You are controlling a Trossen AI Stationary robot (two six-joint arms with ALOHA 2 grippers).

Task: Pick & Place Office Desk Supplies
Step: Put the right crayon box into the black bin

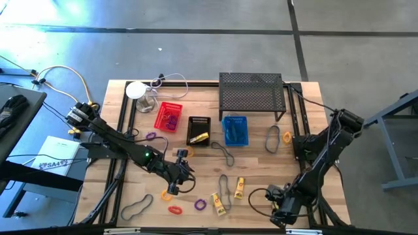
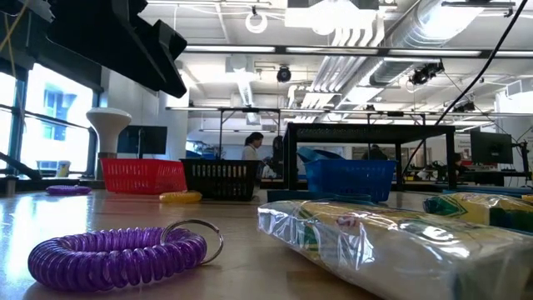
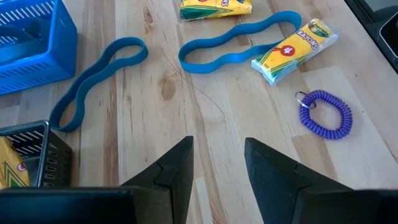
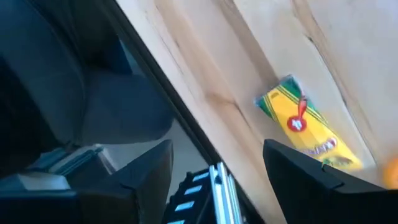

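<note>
Office desk supplies lie scattered over the wooden table [image 1: 261, 170], and they are a colourful lot: yellow-and-green crayon packs [image 3: 294, 49] in clear wrap, coiled wrist rings and flat rubber-band loops. Take the black basket [image 1: 199, 130] in the middle of the table as the marker. A crayon pack lies inside it. The red basket [image 1: 168, 116] stands just beside it toward the left arm's side, with something purple in it, and the blue basket [image 1: 235, 130] stands just beside it toward the right arm's side. Beyond the blue basket is the black wire-mesh shelf [image 1: 252, 91].

In front of the black basket two blue rubber-band loops [image 3: 231, 42] lie flat, one touching a crayon pack. A purple coil ring [image 3: 325, 114] with a small metal key ring sits near that pack, apart from it. To the left of the purple ring are a red coil [image 1: 174, 209] and an orange coil [image 1: 170, 190].

The left gripper [image 3: 216, 163] hovers low over bare wood in front of the black basket, its fingers parted to a moderate gap with nothing between them. The right gripper [image 4: 217, 163] hangs at the table's front edge, well away from the black basket, fingers wide apart and empty, with a crayon pack near.
</note>
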